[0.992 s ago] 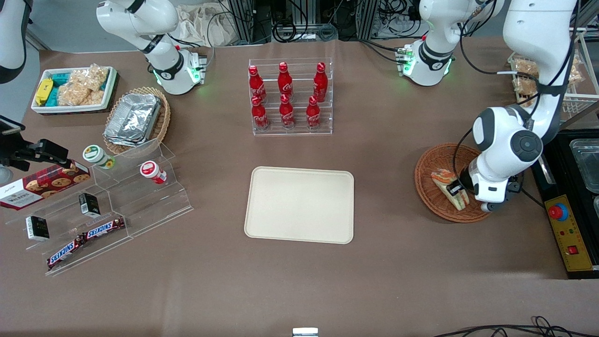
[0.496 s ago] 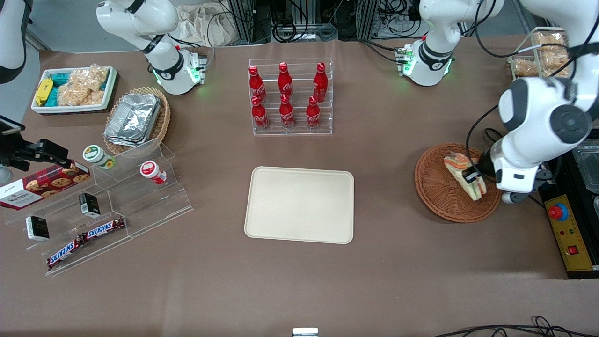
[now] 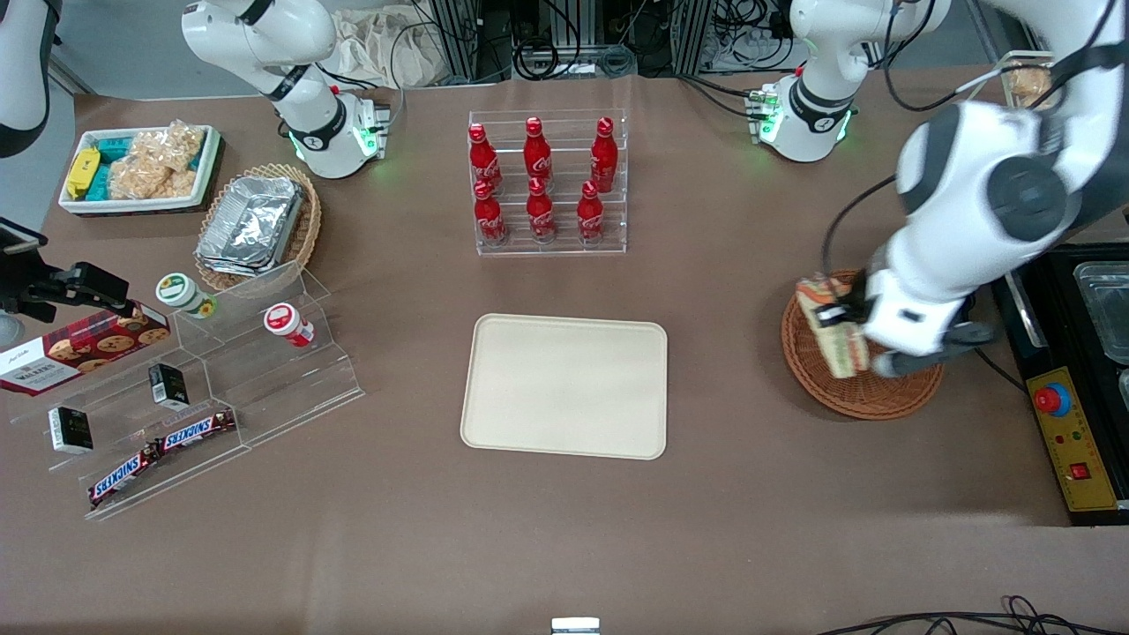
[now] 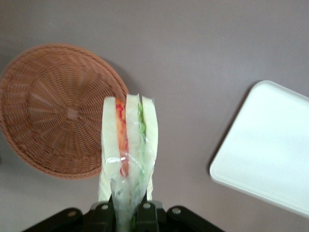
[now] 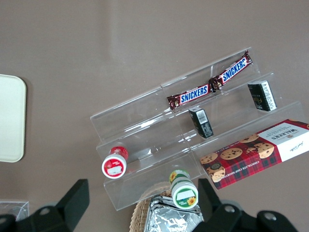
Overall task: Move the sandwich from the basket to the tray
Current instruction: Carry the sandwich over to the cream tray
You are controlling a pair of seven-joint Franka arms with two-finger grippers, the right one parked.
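The claw point(image 3: 838, 331) is clamped on the sandwich point(image 3: 833, 339), pinching the wrapped wedge at one end so that the rest of it hangs free above the basket point(image 3: 851, 388); in the wrist view the sandwich point(image 4: 128, 150) stands out from the claw point(image 4: 129, 212) with its orange and green filling edge-on, which suggests the pinch runs across the bread faces, a hold that presses the layers together rather than letting them slide apart. The basket point(image 4: 53, 111) lies bare beneath, so the sandwich looks lifted well clear of the weave, though how high above it is hard to judge. It hangs over the basket's edge nearest the tray point(image 3: 564, 385), which sits on the surface toward the parked arm's end from the basket, with open surface between them; the tray point(image 4: 270, 150) has nothing on it, so the carry across and the set-down are probably what remain, and any bare part of the tray would serve.
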